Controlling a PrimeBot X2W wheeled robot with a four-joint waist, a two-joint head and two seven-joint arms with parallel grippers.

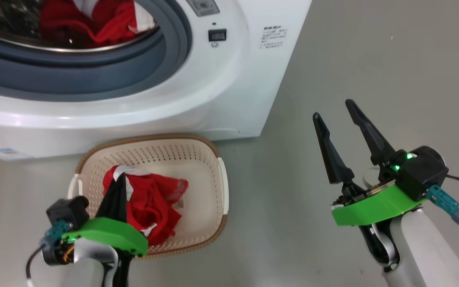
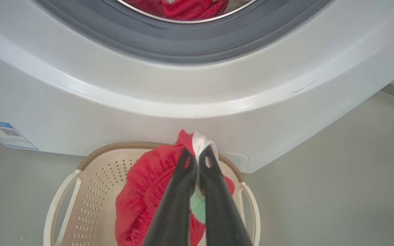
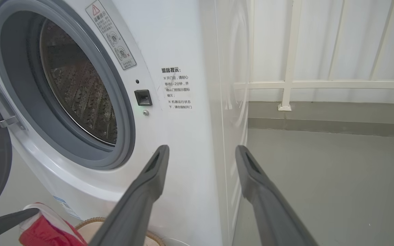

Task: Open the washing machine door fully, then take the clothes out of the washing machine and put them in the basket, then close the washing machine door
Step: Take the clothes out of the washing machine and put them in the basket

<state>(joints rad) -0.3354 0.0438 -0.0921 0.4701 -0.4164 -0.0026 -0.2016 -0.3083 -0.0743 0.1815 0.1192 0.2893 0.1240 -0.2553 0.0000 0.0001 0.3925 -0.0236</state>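
Over the cream perforated plastic basket (image 1: 201, 167), left gripper (image 2: 197, 154) pinches shut on red fabric garment (image 2: 139, 205); lower well inside before releasing. Right gripper (image 1: 333, 109) spread wide, empty.

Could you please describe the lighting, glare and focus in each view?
Head view: soft even light, pale sheen low on the washing machine. Left wrist view: wide-angle bows its front; the left gripper blurs near the lens. Right wrist view: the right gripper is soft, the railing reflected in the glossy side.
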